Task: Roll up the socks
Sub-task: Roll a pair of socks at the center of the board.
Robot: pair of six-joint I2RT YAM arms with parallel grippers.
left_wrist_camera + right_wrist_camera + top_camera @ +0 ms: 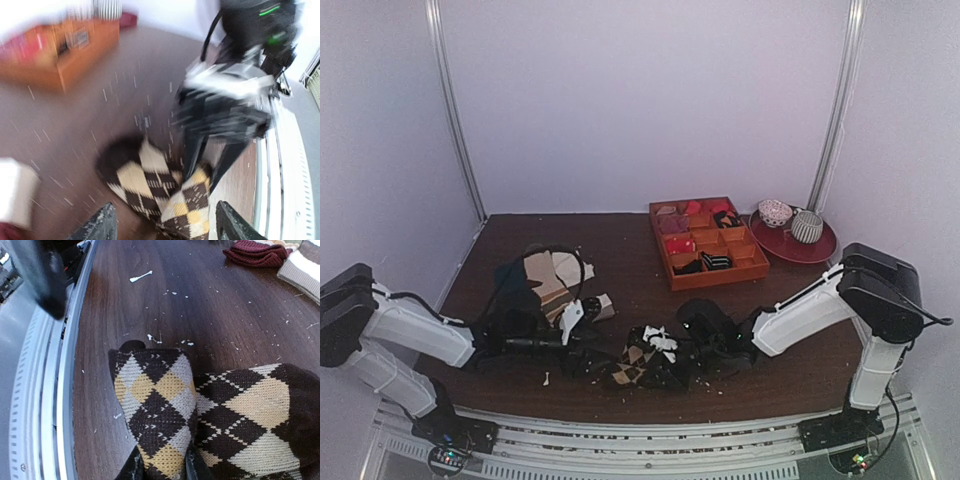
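Grips a fold of the argyle socks (165, 410) with the right gripper (162, 471), fingers (131, 470) almost together on the knit. Holds the left gripper (162, 227) spread wide with nothing in its grasp, flanking the near end of the same bunched socks by the front edge of the table (620, 240); contact too blurred to judge. Further back right, shows an orange divided tray (665, 268) with small red, pink and black-and-white folded items in its compartments, beside a red plate (823, 245) carrying two cups (775, 212).
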